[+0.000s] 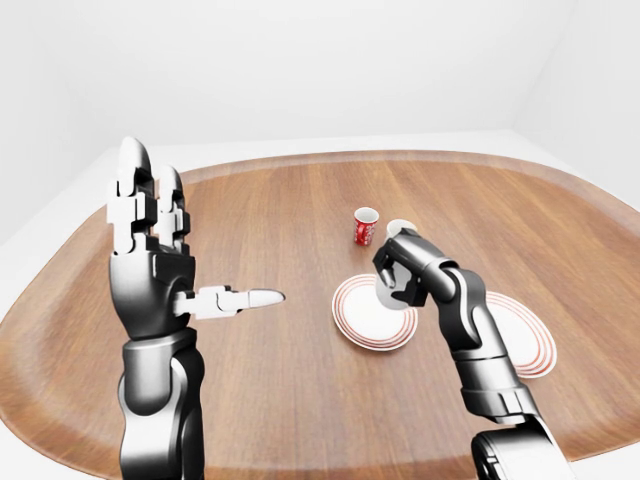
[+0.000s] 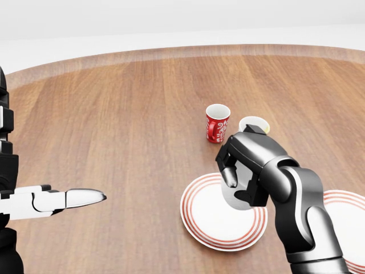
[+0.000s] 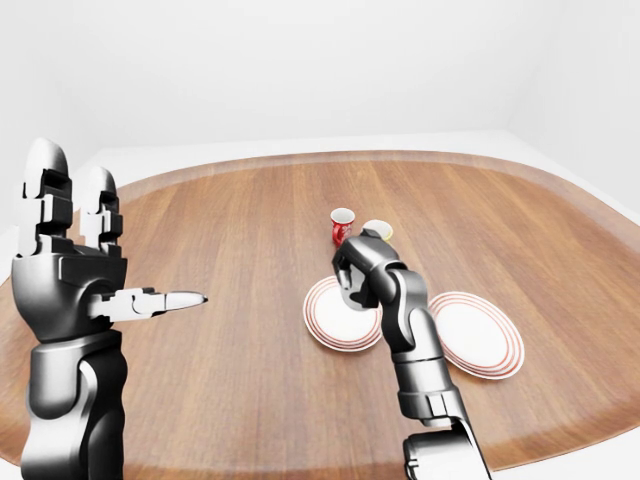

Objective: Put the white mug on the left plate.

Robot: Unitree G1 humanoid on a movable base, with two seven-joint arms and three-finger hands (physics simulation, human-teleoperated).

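Note:
My right hand (image 2: 239,177) is shut on the white mug (image 2: 238,200), whose body shows between and below the fingers. It holds the mug over the upper right part of the left plate (image 2: 205,225), a white plate with red rings. I cannot tell whether the mug touches the plate. My left hand (image 1: 200,235) is raised at the left of the view, open and empty, with fingers upright and thumb pointing right.
A red patterned mug (image 2: 217,123) stands on the wooden table (image 2: 125,114) above the left plate. A pale mug rim (image 2: 254,124) shows right beside it, just above my right hand. A second ringed plate (image 2: 348,211) lies to the right.

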